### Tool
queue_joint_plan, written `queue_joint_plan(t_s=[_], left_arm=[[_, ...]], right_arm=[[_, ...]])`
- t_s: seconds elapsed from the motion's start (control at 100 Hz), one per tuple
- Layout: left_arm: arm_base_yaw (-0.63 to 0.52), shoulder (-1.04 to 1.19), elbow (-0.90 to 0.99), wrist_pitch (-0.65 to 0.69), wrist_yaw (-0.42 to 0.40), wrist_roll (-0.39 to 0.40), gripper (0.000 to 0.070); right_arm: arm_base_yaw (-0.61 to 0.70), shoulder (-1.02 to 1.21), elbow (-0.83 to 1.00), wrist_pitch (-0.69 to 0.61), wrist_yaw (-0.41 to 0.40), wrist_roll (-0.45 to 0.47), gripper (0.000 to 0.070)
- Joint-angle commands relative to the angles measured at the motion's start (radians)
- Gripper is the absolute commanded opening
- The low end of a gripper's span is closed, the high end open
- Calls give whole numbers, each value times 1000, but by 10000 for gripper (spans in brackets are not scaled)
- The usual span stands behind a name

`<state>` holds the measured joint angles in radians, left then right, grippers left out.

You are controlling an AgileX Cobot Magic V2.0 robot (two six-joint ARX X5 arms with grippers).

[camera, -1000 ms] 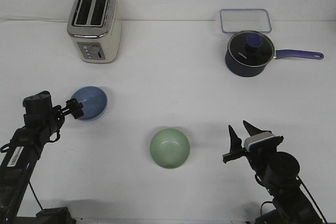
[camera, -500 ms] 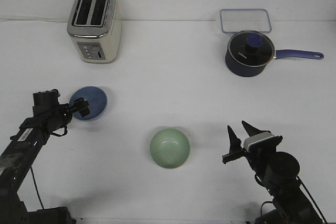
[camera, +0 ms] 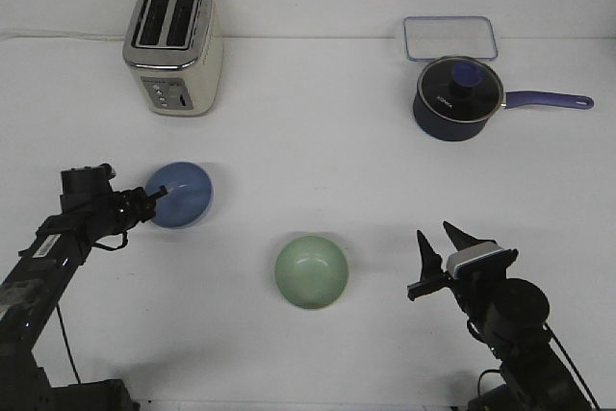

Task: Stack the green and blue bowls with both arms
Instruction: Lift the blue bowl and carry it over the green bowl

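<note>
1. The blue bowl [camera: 181,193] sits at middle left of the frame, below the toaster [camera: 174,45], its opening facing up.
2. The left gripper [camera: 150,200] reaches in from the left edge; its tips meet the blue bowl's left rim and look closed on it, though the grip is small and hard to read.
3. The green bowl [camera: 311,272] lies at lower centre, upright, untouched.
4. The right gripper [camera: 441,249], lower right, has its jaws spread wide, holding nothing, well apart from the green bowl to its left.

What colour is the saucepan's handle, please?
The saucepan handle is purple-blue, seen in the front view.
</note>
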<state>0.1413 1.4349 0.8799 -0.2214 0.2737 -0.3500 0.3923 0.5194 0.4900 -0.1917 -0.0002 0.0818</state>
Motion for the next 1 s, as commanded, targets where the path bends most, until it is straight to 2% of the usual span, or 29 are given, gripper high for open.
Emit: queue_joint_plan(t_s=[0.0,0.3,0.5,0.58,0.72,0.99], left_arm=[[0,-7,31,6,65,11,12],[-97,-189,100,-26,267,26,12],[-251,-288,131,-91,272,45,12],[-327,-294,131,-115,254,49,13],[-480,-267,131,-157,142,96,13],[-711,-162,131,-137,10,113,13]], right_arm=[[5,5,1,12,-3,-8,319],[5,5,1,12,-3,-7,319],[5,5,1,12,-3,-7,319],[5,5,1,12,-3,-7,319],[5,5,1,12,-3,-7,319],[5,5,1,12,-3,-7,319]])
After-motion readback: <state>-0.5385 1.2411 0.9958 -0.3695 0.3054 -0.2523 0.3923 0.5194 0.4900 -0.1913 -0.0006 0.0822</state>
